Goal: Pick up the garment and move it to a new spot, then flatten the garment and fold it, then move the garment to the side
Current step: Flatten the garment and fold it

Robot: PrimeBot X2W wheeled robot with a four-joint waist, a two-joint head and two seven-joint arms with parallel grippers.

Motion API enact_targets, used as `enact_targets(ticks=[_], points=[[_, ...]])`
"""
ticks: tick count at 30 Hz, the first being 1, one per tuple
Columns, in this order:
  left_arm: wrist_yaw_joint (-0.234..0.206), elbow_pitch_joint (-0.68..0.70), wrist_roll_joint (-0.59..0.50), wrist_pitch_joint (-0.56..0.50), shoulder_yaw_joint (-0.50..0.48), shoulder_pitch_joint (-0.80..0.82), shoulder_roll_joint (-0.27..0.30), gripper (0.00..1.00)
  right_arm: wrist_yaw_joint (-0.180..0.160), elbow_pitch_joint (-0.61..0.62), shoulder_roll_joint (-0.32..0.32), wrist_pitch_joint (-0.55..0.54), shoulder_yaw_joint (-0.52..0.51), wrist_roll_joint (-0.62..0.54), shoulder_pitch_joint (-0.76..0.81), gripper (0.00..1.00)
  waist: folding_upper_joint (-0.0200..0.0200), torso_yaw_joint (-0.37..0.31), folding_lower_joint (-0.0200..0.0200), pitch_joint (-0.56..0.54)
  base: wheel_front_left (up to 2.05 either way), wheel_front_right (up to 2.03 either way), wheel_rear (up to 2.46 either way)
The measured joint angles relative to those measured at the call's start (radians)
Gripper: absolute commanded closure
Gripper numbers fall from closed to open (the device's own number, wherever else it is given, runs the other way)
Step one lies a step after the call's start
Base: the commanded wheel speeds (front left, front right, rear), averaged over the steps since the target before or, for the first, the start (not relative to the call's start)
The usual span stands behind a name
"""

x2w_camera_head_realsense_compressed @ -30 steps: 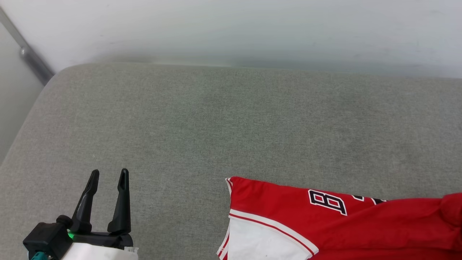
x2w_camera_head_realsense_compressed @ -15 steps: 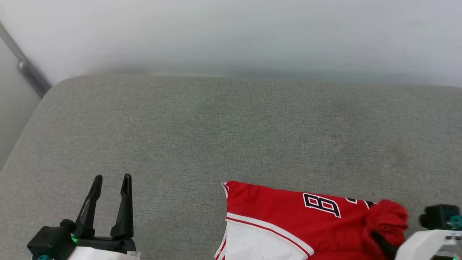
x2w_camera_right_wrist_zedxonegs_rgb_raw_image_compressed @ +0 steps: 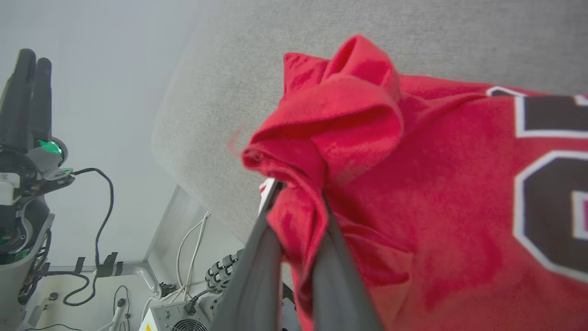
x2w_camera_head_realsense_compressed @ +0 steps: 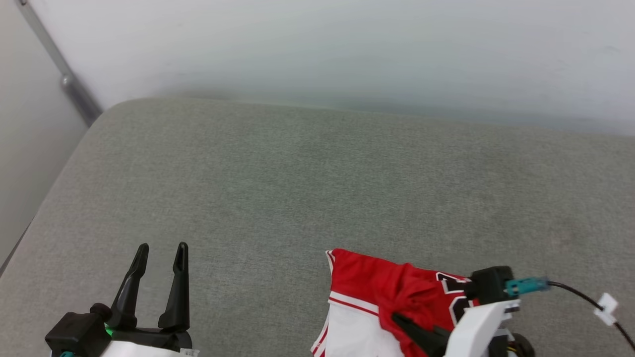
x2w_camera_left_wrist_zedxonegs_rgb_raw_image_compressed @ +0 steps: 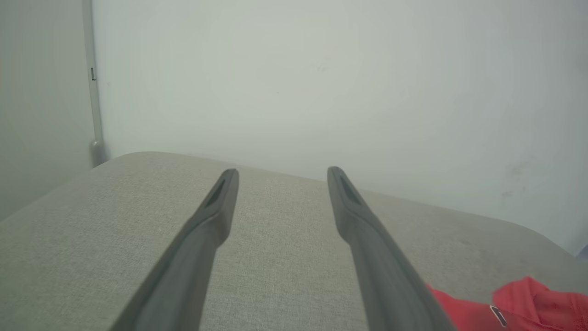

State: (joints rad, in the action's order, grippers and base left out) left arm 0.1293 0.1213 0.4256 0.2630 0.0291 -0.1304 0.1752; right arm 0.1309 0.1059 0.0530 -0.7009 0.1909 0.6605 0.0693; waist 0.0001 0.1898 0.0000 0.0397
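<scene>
1. Pinched narrow in the right tool [x2w_camera_right_wrist_zedxonegs_rgb_raw_image_compressed: 299, 202]: a bunched red fold of the shirt [x2w_camera_right_wrist_zedxonegs_rgb_raw_image_compressed: 413, 193] (soft, light, crumples readily), lying at the cushion's [x2w_camera_head_realsense_compressed: 297, 188] near edge.
2. Better taken by hem or shoulders for flattening.
3. Leftward, spread and holding nothing: left tool [x2w_camera_head_realsense_compressed: 163, 245].
4. Beyond: pale wall [x2w_camera_head_realsense_compressed: 347, 49].

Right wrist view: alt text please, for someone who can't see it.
The right gripper pinches a bunched fold of a red shirt with black, white-outlined lettering, on a grey cushion. At far left is the left gripper, with cables below it.
</scene>
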Motion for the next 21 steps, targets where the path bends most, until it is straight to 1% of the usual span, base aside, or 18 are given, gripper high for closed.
enact_targets(ticks=[4,10,11,12,13,16,19,21], points=[[0.000,-0.004,0.001,0.000,0.005,0.000,0.005,0.00,0.000,-0.080,-0.001,0.049,0.078,0.031,-0.042,1.00,0.0000,0.028,0.0000,0.001,0.00,0.00,0.00],[0.000,-0.010,0.002,0.000,0.020,0.000,0.009,0.00,0.000,-0.238,-0.001,0.138,0.107,0.045,-0.102,1.00,0.0000,0.066,0.0000,0.004,0.00,0.00,0.00],[0.000,-0.012,0.003,0.000,0.022,0.000,0.010,0.00,0.000,-0.265,-0.001,0.152,0.109,0.046,-0.110,0.80,0.0000,0.071,0.0000,0.004,0.00,0.00,0.00],[0.000,-0.013,0.003,0.000,0.024,0.000,0.011,0.00,0.000,-0.285,-0.001,0.166,0.116,0.042,-0.116,0.05,0.0000,0.075,0.0000,0.004,0.00,0.00,0.00],[0.000,-0.014,0.003,0.000,0.025,0.000,0.012,0.00,0.000,-0.303,-0.001,0.174,0.126,0.041,-0.125,0.00,0.0000,0.079,0.0000,0.004,0.00,0.00,0.00],[0.000,-0.016,0.006,0.000,0.025,0.000,0.014,0.00,0.000,-0.329,-0.001,0.194,0.170,0.052,-0.141,0.00,0.0000,0.083,0.0000,0.000,0.00,0.00,0.00],[0.000,-0.017,0.006,0.000,0.022,-0.001,0.015,0.00,0.000,-0.318,-0.001,0.199,0.244,0.058,-0.157,0.00,0.0000,0.079,0.0000,-0.003,0.00,0.00,0.00],[0.000,-0.017,0.006,0.000,0.019,-0.005,0.015,0.00,0.000,-0.308,-0.005,0.210,0.261,0.067,-0.161,0.00,0.0000,0.072,0.0000,-0.005,0.00,0.00,0.00]])
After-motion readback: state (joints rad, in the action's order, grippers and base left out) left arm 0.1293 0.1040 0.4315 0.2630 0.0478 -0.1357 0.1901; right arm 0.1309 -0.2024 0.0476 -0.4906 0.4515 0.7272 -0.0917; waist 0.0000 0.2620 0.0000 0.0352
